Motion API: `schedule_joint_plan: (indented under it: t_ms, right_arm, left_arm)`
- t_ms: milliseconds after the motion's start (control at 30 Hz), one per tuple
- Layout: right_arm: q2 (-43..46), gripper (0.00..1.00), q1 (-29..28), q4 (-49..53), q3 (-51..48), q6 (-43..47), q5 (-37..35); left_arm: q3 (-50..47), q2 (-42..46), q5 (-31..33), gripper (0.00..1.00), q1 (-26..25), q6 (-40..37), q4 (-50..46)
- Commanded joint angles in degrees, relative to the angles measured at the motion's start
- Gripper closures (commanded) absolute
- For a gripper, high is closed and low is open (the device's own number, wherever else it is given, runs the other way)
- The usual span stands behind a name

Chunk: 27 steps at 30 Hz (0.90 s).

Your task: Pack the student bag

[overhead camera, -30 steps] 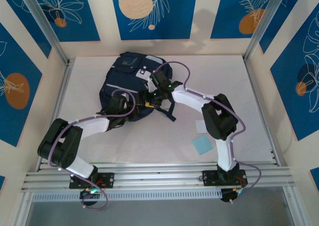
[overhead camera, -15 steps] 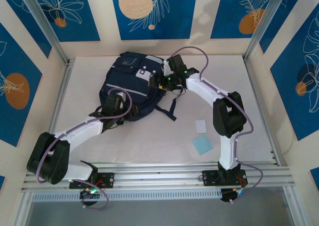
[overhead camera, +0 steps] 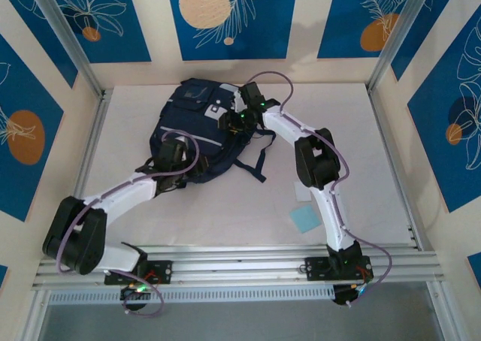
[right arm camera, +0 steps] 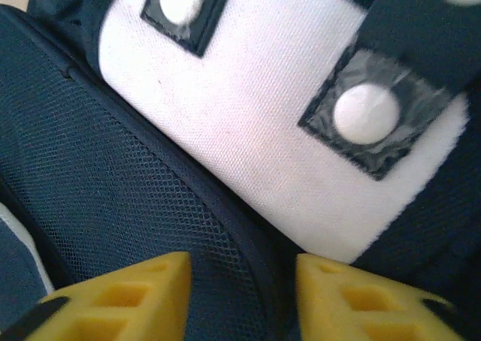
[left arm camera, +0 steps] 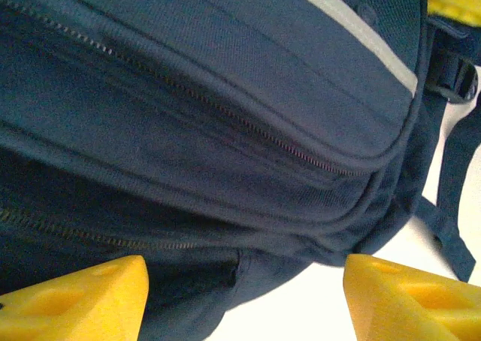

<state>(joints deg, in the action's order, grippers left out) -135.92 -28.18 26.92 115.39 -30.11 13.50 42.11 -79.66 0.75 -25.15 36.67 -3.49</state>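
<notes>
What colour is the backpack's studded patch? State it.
The patch is light grey-white; right wrist view shows it best.

top view: bag [overhead camera: 197, 123], its near rim under the left gripper [overhead camera: 171, 153], its right flank under the right gripper [overhead camera: 239, 120]; both sets of fingers are masked by the wrists, so the jaws cannot be read from here. blue sheet [overhead camera: 304, 219]: right edge under the right arm [overhead camera: 329, 206], too small to identify. left wrist view: bag cut off at top, left and bottom; fingers [left arm camera: 75, 300] cropped by the lower edge. right wrist view: grey patch [right arm camera: 248, 131] cropped at top, soft in focus; fingers [right arm camera: 120, 300] cropped below.
</notes>
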Motion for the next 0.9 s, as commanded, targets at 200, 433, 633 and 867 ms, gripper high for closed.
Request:
schedule_joint_plan:
  t_ms: [200, 433, 633, 867]
  right_arm:
    - [7.64, 1.0, -1.15, -0.22, -8.53, -0.58, 6.51]
    - [22.62, 1.0, -0.73, -9.17, -27.67, -6.92, 7.37]
    - [24.72, 1.0, -1.25, -11.25, -30.76, -12.51, 10.85]
    - [20.34, 1.0, -1.52, -13.25, -26.95, -18.62, 8.31]
  left_arm:
    - [9.13, -13.6, -1.67, 0.32, 3.16, -0.98, 6.44]
    - [19.53, -20.84, -1.19, 0.33, 4.38, -5.76, 4.33]
    - [21.93, -19.06, -2.18, 0.33, 4.67, -6.18, 1.04]
    - [15.86, -7.65, -6.49, 0.3, 2.2, 1.66, -2.56]
